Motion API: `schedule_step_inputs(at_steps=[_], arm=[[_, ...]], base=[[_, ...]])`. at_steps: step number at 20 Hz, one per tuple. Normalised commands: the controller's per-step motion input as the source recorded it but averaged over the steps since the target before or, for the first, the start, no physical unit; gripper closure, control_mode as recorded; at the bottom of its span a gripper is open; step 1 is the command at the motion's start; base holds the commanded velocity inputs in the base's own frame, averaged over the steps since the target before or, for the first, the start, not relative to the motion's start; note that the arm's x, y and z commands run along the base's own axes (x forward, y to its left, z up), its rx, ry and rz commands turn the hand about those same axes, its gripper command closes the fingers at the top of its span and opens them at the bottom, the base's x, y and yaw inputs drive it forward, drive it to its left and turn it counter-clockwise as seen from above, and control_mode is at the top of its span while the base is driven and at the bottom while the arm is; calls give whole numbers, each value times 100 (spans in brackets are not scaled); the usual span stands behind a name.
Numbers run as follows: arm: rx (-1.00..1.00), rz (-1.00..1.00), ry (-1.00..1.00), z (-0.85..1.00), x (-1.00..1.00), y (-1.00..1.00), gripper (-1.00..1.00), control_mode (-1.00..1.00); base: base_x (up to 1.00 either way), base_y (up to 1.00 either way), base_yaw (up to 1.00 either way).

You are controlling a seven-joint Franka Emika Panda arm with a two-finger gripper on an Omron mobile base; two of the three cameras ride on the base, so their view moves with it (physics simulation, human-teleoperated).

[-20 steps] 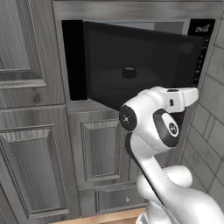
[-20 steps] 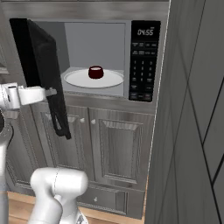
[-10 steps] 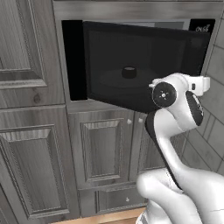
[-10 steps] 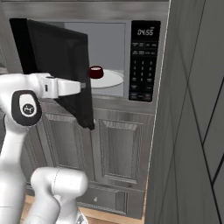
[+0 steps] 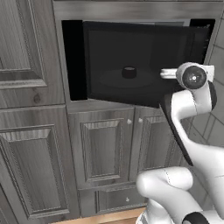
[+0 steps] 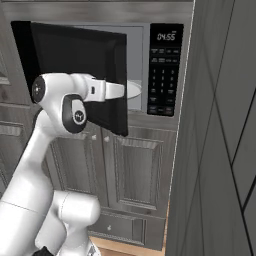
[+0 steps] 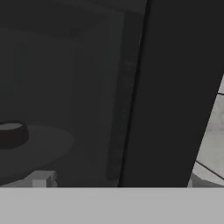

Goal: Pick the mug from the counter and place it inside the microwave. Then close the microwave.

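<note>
Left base view: mug [image 5: 128, 72], seemingly behind door glass [image 5: 131, 61]

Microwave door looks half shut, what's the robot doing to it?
The robot's white arm is pushing the microwave door closed. The little mug already sits on the round turntable inside; you can see it through the dark glass. The door is swung partway across the opening, not latched yet. The claw is open and holds nothing.
</note>
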Motion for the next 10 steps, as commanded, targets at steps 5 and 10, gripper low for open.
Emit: schedule_step_inputs(at_steps=[5,10], arm=[[3,18,0,5,57,-6,-100,-100],[0,15,0,12,64,0,-100,-100]], base=[[0,0,0],[0,0,0]])
